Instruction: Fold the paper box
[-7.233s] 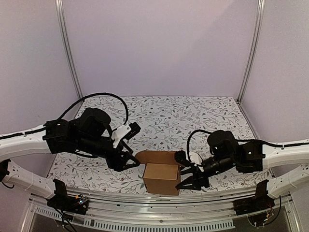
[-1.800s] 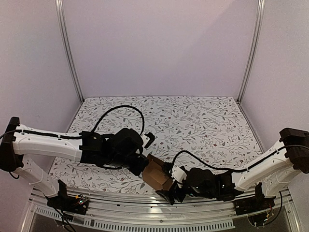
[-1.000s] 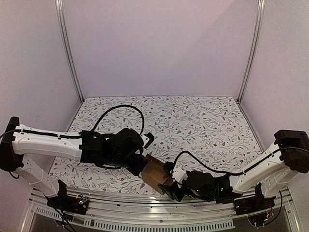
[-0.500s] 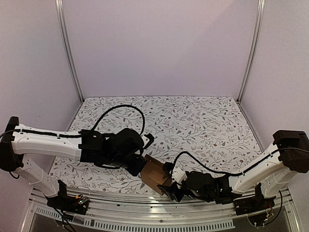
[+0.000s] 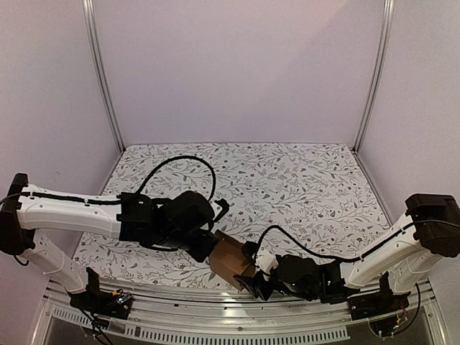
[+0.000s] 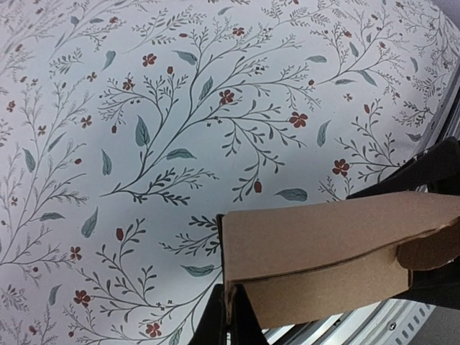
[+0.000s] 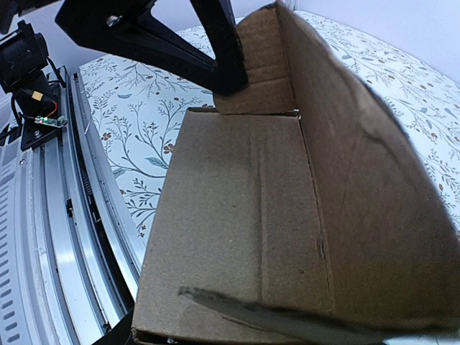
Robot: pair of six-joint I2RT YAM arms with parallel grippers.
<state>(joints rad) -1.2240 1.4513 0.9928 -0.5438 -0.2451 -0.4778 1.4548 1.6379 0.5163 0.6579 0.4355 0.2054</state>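
Observation:
The paper box (image 5: 231, 260) is a brown cardboard box, tilted on a corner at the table's near edge between both arms. My left gripper (image 5: 208, 248) is shut, pinching a thin cardboard edge at the box's left end (image 6: 231, 320); the box (image 6: 323, 244) stretches to the right from there. My right gripper (image 5: 255, 282) sits at the box's lower right end with its jaws set wide across it. In the right wrist view the box's open inside (image 7: 237, 215) fills most of the frame. The left gripper's black fingers (image 7: 180, 50) show at the box's far end.
The table (image 5: 287, 180) has a floral cover. An aluminium rail (image 5: 215, 316) runs along the near edge just below the box and also appears at the left of the right wrist view (image 7: 65, 215). Pale walls close off the back and both sides.
Long before, the box stood upright near the table's near edge with both grippers beside it. It now hangs tilted at the near edge. Over the last second almost nothing has moved.

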